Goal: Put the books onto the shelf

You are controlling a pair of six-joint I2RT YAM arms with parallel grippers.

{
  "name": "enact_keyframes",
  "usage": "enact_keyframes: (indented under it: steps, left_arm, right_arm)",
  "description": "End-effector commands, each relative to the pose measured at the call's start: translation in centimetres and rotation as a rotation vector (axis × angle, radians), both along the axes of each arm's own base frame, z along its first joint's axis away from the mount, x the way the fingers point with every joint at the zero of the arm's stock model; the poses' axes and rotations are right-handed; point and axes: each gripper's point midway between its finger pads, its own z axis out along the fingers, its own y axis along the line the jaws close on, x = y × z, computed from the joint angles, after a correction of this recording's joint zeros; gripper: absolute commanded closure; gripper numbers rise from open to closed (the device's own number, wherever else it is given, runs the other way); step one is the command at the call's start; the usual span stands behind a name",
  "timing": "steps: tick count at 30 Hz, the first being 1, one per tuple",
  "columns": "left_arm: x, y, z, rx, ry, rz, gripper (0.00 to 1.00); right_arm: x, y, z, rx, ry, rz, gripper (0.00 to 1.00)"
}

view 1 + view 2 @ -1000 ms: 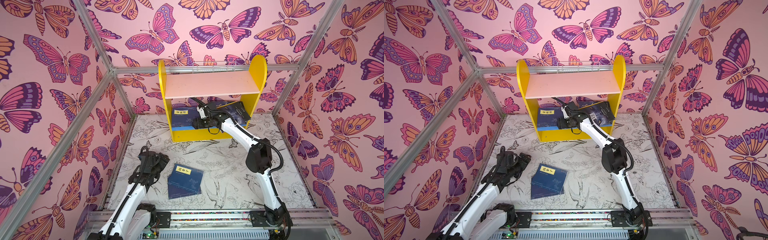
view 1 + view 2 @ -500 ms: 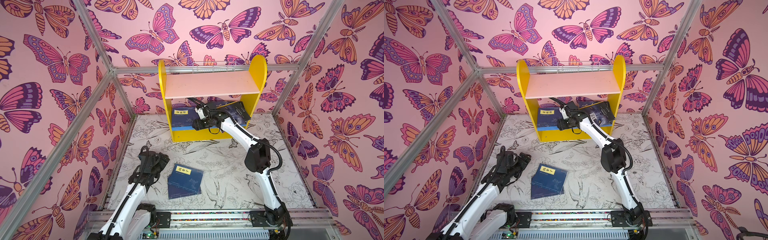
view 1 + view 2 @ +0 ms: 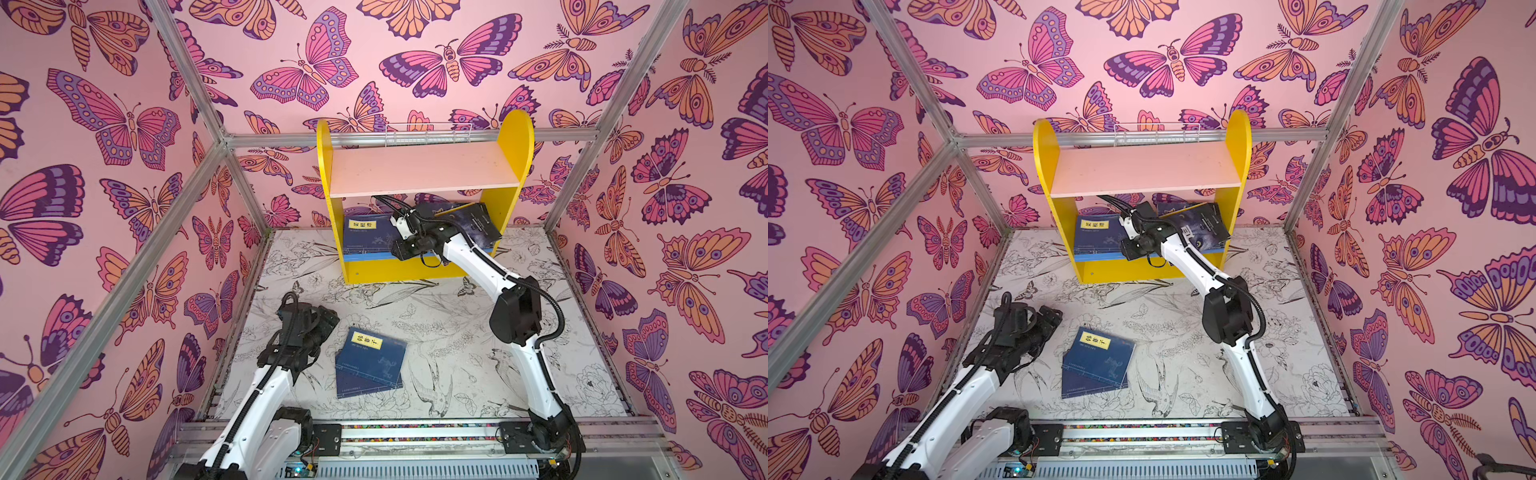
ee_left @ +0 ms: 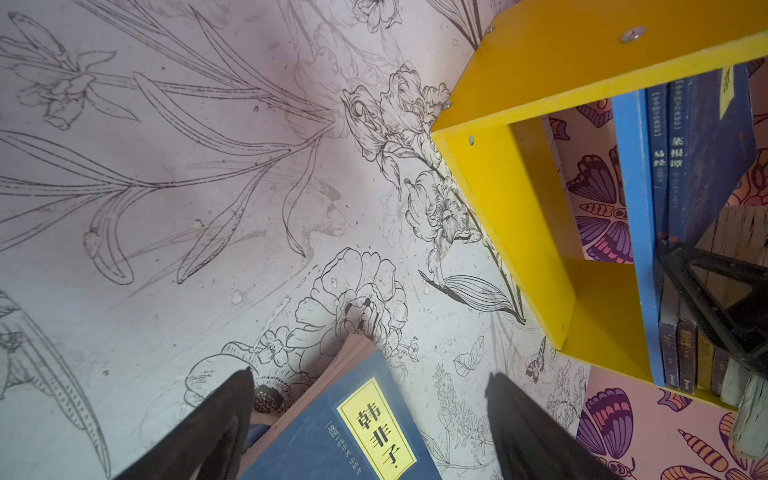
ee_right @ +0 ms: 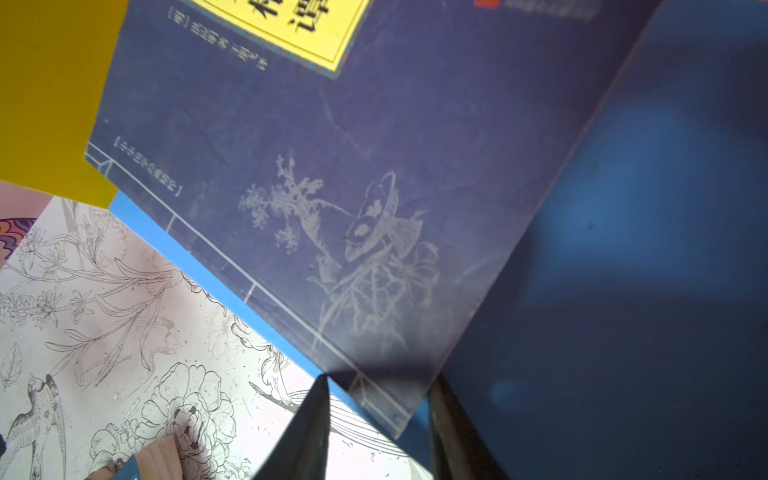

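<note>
Navy card covers with yellow title labels are marking the books before us. In both top views a stack of two navy books (image 3: 371, 362) is lying flat on the mat (image 3: 449, 332), a white sheet printed with line-drawn flowers and birds. The left gripper (image 4: 370, 376) is hanging just beside the stack's left edge. The left wrist view is giving us more: its fingers are standing wide apart, framing a corner of the stack and gripping nothing, and the top book's tan page edges are showing under the cover.

The shelf (image 3: 514, 137) is standing at the back: yellow round-topped sides, pale pink upper board (image 3: 419, 170), blue lower board (image 3: 365, 257). From above we are seeing one navy cover (image 3: 368, 243) flat on the lower board's left. The left wrist view is showing two spines (image 4: 675, 162) layered there, and several more spines (image 4: 688, 361) piled at the other end, where the top views are showing only a tilted dark cover (image 3: 478, 222).

The right gripper (image 5: 380, 399) is reaching into the lower tier between those two piles, close under the pink board. In the right wrist view its fingers are straddling the flat cover's corner at the blue board's front edge, a narrow gap between them; we cannot tell whether they are clamping it. A broad stretch of mat is lying open between the stack and the shelf's yellow base strip (image 3: 399, 272).
</note>
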Motion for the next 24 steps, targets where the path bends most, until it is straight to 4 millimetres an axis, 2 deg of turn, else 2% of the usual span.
enact_keyframes:
  steps: [1, 8, 12, 15, 17, 19, 24]
  left_arm:
    - [-0.3, 0.0, -0.8, 0.006, 0.015, -0.012, 0.11]
    - [-0.3, 0.0, -0.7, 0.005, 0.013, -0.013, 0.11]
    - [-0.3, 0.0, -0.8, 0.005, 0.014, -0.014, 0.11]
    - [-0.3, -0.1, -0.7, 0.005, 0.013, -0.015, 0.11]
    - [-0.3, 0.0, -0.7, 0.005, 0.011, -0.016, 0.11]
    - [-0.3, -0.1, -0.6, 0.007, 0.008, -0.019, 0.11]
    - [-0.2, 0.0, -0.5, 0.01, 0.006, -0.02, 0.11]
  right_arm:
    - [-2.2, 2.2, 0.3, 0.034, 0.021, 0.108, 0.7]
    - [-2.1, 2.1, 0.5, 0.028, 0.004, 0.125, 0.82]
    - [-2.2, 2.1, 0.9, 0.028, -0.003, 0.127, 0.81]
    - [-2.3, 2.0, 1.4, 0.033, -0.011, 0.126, 0.76]
    - [-2.3, 1.8, 2.2, 0.042, -0.033, 0.11, 0.68]
    - [-2.3, 1.4, 3.9, 0.063, -0.076, 0.088, 0.63]
    - [-3.1, 0.4, 8.5, 0.105, -0.183, 0.048, 0.58]
